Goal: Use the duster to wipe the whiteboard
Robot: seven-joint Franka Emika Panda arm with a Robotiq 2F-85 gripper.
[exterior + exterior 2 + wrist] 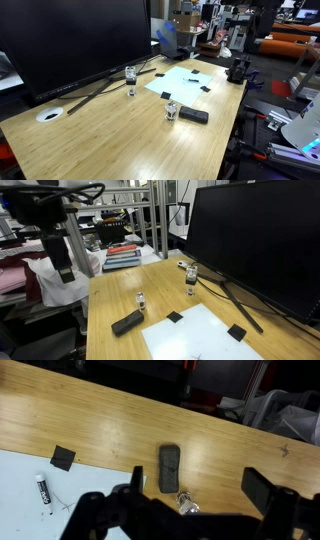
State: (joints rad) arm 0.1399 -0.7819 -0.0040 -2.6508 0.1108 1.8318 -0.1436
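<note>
The duster (pixel 169 467) is a black oblong block lying flat on the wooden table, just off the whiteboard's edge; it shows in both exterior views (pixel 193 116) (pixel 126 324). The whiteboard (pixel 185 80) (pixel 200 340) is a pale sheet with black tabs, and its corner shows in the wrist view (pixel 20 490). A white marker (pixel 42 488) lies on it. My gripper (pixel 198 485) is open and empty, well above the duster. In an exterior view it (pixel 65 272) hangs near the table's edge.
A small clear glass jar (pixel 185 505) (pixel 172 109) (pixel 141 302) stands right beside the duster. A second jar (pixel 131 75) (pixel 191 275) stands by the big black screen (pixel 70 40) (pixel 260 240). A white round disc (pixel 50 114) lies near the screen's base.
</note>
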